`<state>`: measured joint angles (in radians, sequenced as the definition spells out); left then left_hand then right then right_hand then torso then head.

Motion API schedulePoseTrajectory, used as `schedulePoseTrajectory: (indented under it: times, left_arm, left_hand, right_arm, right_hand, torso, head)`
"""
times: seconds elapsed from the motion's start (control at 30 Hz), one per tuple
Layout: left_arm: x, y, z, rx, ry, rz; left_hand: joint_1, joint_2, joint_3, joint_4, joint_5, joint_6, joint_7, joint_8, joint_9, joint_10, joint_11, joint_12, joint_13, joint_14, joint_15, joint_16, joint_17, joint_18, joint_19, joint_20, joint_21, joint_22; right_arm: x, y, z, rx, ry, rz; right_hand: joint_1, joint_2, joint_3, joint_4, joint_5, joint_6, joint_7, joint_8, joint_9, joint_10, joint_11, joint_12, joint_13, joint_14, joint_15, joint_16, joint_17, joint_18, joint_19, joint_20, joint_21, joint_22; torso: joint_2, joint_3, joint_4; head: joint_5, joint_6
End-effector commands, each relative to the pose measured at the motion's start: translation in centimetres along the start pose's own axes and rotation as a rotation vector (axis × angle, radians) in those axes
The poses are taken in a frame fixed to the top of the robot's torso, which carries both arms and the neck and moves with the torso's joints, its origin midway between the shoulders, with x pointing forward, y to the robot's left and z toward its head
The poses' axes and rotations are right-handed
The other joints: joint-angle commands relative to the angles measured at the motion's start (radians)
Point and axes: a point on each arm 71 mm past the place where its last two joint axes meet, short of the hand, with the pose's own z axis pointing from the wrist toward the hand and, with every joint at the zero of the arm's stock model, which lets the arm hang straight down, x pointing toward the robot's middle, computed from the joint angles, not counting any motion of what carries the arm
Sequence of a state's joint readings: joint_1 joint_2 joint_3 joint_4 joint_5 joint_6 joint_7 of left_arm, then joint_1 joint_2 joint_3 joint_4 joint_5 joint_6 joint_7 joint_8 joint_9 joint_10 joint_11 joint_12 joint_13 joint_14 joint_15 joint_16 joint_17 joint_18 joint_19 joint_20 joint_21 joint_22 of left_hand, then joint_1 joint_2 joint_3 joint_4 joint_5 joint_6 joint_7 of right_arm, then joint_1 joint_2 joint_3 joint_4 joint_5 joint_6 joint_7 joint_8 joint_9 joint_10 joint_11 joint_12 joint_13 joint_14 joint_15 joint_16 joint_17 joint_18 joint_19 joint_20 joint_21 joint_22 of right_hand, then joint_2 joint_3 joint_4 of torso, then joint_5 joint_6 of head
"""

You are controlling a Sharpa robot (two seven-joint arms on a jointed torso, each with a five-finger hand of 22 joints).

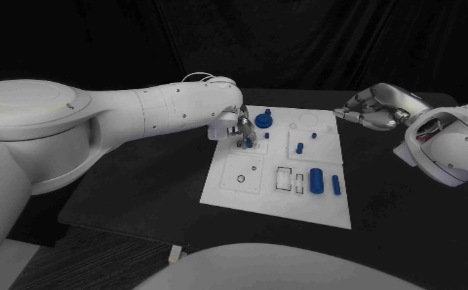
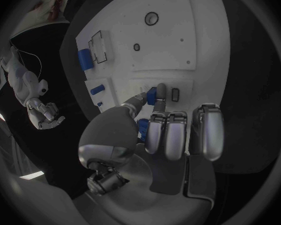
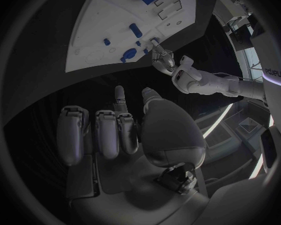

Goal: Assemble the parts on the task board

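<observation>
The white task board [image 1: 278,205] lies mid-table. My left hand [image 1: 230,126] hovers over its far left part, thumb and a finger pinching a small blue peg [image 2: 152,95] that stands against the board; the same peg [image 1: 246,144] sits under the fingertips [image 2: 140,99]. A blue knob [image 1: 265,122] stands just beyond, and a short blue pin [image 1: 300,147] stands mid-board. Two blue cylinders [image 1: 316,182] lie side by side near the right front. My right hand [image 1: 375,110] hangs off the board's far right corner, fingers curled, holding nothing; the right wrist view shows that hand [image 3: 125,132] above the dark table.
Rectangular slots [image 1: 284,178] mark the board's front middle and a round hole its front left. A faint ring [image 1: 311,120] is at the far right. The black table [image 1: 390,202] surrounds the board, with bare room to the right and front.
</observation>
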<state>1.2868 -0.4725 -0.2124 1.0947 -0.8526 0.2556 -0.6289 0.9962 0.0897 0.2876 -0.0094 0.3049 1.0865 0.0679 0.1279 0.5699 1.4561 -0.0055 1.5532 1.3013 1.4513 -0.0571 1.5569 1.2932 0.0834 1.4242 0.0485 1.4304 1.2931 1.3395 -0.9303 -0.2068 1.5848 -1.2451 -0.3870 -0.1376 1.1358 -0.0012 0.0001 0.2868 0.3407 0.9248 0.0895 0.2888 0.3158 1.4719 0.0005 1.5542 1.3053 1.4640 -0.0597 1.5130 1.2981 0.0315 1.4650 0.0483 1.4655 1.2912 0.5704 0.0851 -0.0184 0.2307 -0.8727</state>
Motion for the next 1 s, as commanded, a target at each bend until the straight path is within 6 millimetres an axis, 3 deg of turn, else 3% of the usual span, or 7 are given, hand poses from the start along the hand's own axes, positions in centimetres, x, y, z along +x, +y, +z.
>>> schedulePoseTrajectory:
  times: [0.03,1.0]
  left_arm:
    - [0.23,-0.17,0.13,0.016,0.004,0.0]
    - [0.29,-0.61,0.28,0.041,0.013,0.007]
  left_hand:
    - [-0.018,-0.001,0.051,0.014,-0.014,0.013,-0.011,0.01,0.007,0.115,-0.009,0.018,0.27,0.12,-0.007,0.014,0.278,-0.028,-0.005,0.0,-0.012,0.099]
    - [0.004,-0.012,0.069,-0.002,-0.027,0.004,-0.01,0.002,0.009,0.115,-0.008,0.018,0.27,0.12,-0.006,0.014,0.278,-0.025,-0.014,0.001,-0.025,0.089]
  right_arm:
    - [0.14,-0.26,-0.06,0.022,0.009,-0.001]
    - [0.32,-0.51,-0.1,0.036,0.02,-0.002]
  right_hand:
    - [0.012,0.006,0.019,-0.001,0.015,-0.01,-0.002,0.014,0.014,0.099,0.009,0.017,0.265,0.081,0.002,-0.014,0.144,0.003,0.045,0.004,-0.016,0.234]
    - [0.014,0.006,0.018,0.0,0.016,-0.013,-0.001,0.013,0.014,0.099,0.01,0.017,0.265,0.08,0.002,-0.015,0.141,0.004,0.043,0.004,-0.02,0.232]
  torso:
    - [0.0,-0.0004,-0.0003]
    - [0.0,-0.0001,-0.0003]
  head:
    - [0.001,0.0]
    - [0.001,0.0]
